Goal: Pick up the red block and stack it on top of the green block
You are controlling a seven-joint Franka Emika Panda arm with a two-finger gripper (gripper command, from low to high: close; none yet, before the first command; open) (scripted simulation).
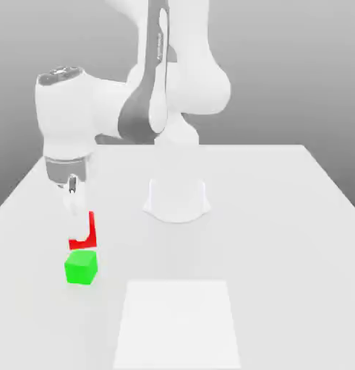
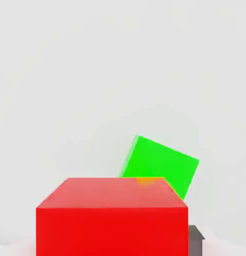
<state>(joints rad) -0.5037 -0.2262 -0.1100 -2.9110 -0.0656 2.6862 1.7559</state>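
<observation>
In the exterior view my gripper (image 1: 81,233) hangs over the table's left side, shut on the red block (image 1: 92,231). A white finger (image 1: 79,220) covers most of the block's near face. The green block (image 1: 81,267) rests on the table just below and in front of the red one; a thin gap seems to separate them. In the hand view the red block (image 2: 112,217) sits close to the camera, with the green block (image 2: 162,164) lying farther off on the table, turned at a slight angle. A dark fingertip (image 2: 196,239) shows beside the red block.
The robot's white base (image 1: 176,200) stands at the middle of the white table (image 1: 281,238). A paler square patch (image 1: 177,325) marks the table's near middle, to the exterior view's right of the green block.
</observation>
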